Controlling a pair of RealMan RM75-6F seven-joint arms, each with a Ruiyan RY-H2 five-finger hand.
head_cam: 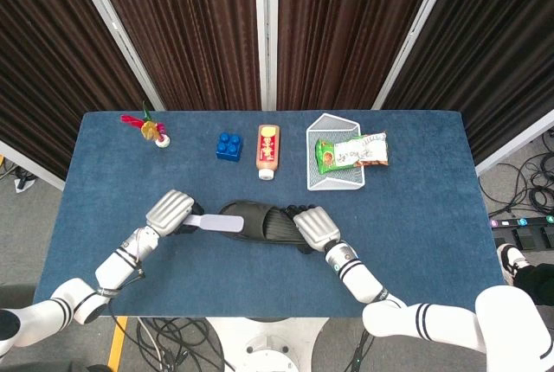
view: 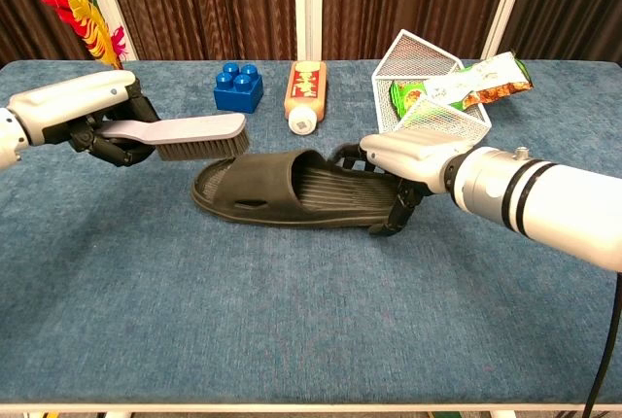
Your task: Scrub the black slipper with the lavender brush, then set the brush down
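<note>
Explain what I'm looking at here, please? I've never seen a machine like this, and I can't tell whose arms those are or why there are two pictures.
These are one robot's two arms, ending in mechanical hands. One camera looks down from its head, the other forward from its chest. Its left hand holds a lavender brush just above a black slipper, which its right hand grips at the heel end. On the blue table also lie a blue block, a bottle, a feathered toy and a wire basket with a snack packet.
</note>
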